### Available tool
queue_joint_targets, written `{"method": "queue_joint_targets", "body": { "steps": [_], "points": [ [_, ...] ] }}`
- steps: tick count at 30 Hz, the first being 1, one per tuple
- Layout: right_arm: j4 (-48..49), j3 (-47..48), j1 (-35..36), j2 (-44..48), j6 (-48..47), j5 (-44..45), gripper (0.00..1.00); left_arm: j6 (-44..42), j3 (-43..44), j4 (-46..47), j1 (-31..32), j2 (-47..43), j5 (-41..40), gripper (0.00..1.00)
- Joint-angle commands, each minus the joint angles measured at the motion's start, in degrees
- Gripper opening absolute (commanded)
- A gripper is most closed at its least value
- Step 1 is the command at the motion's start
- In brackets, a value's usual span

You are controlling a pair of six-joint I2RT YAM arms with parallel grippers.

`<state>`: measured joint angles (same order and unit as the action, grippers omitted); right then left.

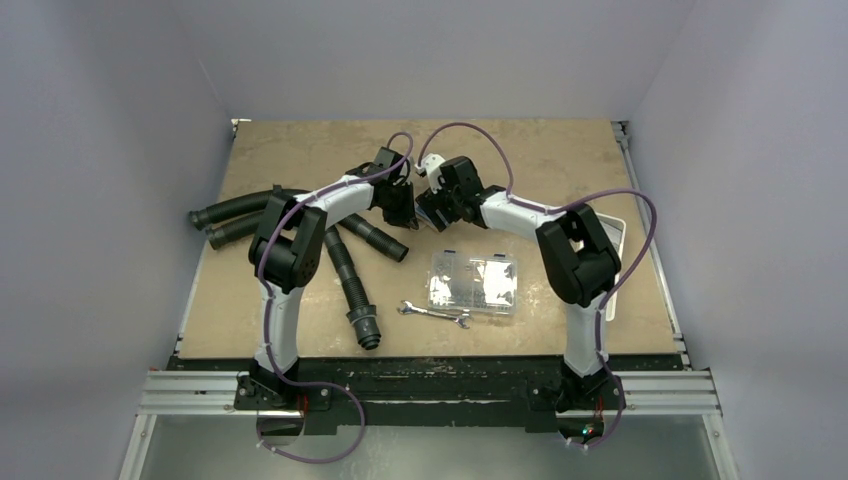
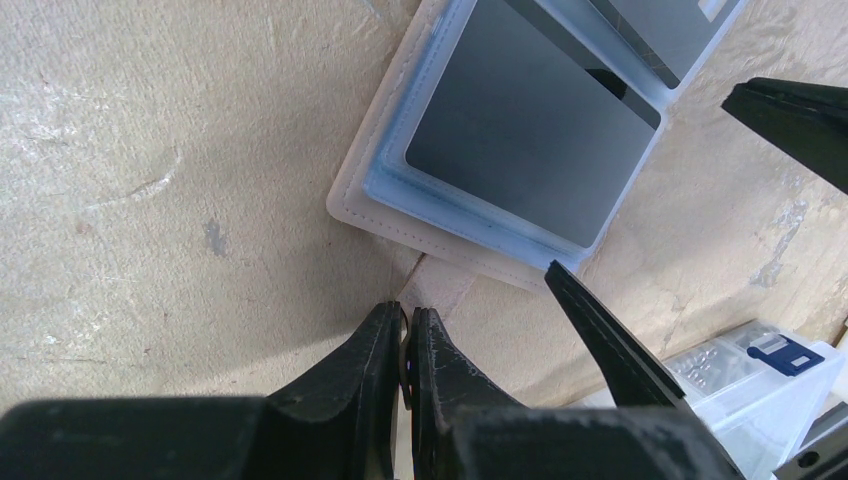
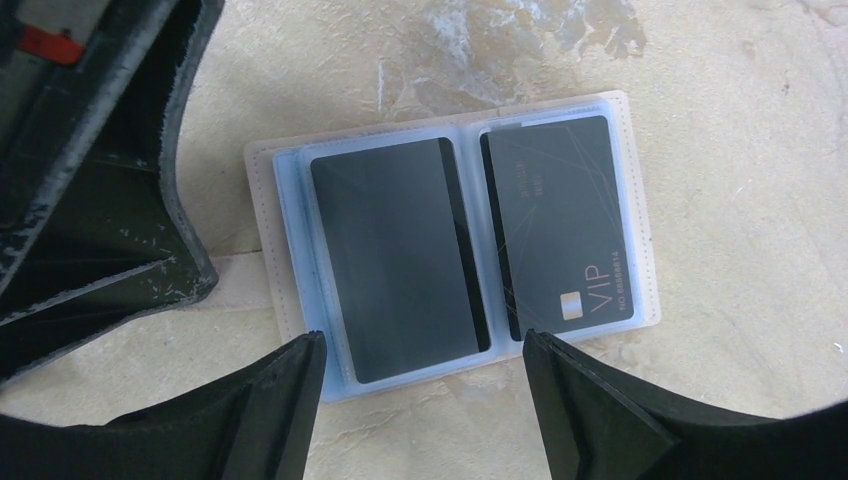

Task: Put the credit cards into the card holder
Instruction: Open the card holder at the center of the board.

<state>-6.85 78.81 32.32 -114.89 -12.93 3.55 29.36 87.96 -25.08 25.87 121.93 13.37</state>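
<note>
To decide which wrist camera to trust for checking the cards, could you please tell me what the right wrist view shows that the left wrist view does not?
Only the right wrist view shows the card holder nearly whole, and the VIP print on its second card. Only the left wrist view shows the clear plastic box and the left claw shut at its tips, seemingly pinching the holder's tan tab. Both show the holder lying open on the table, a dark card in its sleeve, and the right claw open beside it.

The dark card [image 3: 560, 225] in the card holder [image 3: 264, 230] reads "VIP" at its 5 o'clock corner; the adjacent number line is illegible
</note>
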Motion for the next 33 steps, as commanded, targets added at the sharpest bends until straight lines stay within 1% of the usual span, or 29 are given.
{"method": "queue_joint_targets", "body": {
  "steps": [1, 10, 13, 16, 22, 24, 29, 33],
  "points": [
    [-0.3, 2.1, 0.3, -0.9, -0.8, 0.8, 0.81, -0.9, 1.1, -2.0, -0.3, -0.2, 0.2, 0.00],
    [0.2, 1.3, 0.4, -1.6, 0.0, 1.0, 0.81, -0.9, 1.1, -1.9, -0.3, 0.0, 0.2, 0.00],
    [1.9, 0.4, 0.4, -1.0, 0.2, -0.1, 0.82, -0.9, 1.0, -1.9, -0.3, 0.0, 0.2, 0.00],
    [0.7, 1.6, 0.4, -2.0, 0.5, 0.8, 0.82, -0.9, 1.1, -2.0, -0.3, 0.1, 0.3, 0.00],
    [0.6, 2.4, 1.1, -3.3, 0.5, 10.2, 0.80, -1.1, 1.2, -2.0, -0.3, 0.4, 0.3, 0.00],
    [3.0, 1.0, 1.4, -2.6, 0.5, 13.6, 0.79, -1.2, 1.1, -2.0, -0.3, 0.5, 0.4, 0.00],
    [11.1, -1.5, 1.4, -0.5, 1.6, 18.7, 0.78, -1.6, 1.2, -2.0, -0.3, 1.2, 0.6, 0.00],
    [16.8, -1.0, 1.1, -1.2, 2.2, 24.2, 0.77, -2.3, 1.2, -2.1, -0.2, 1.5, -0.1, 0.00]
  ]
}}
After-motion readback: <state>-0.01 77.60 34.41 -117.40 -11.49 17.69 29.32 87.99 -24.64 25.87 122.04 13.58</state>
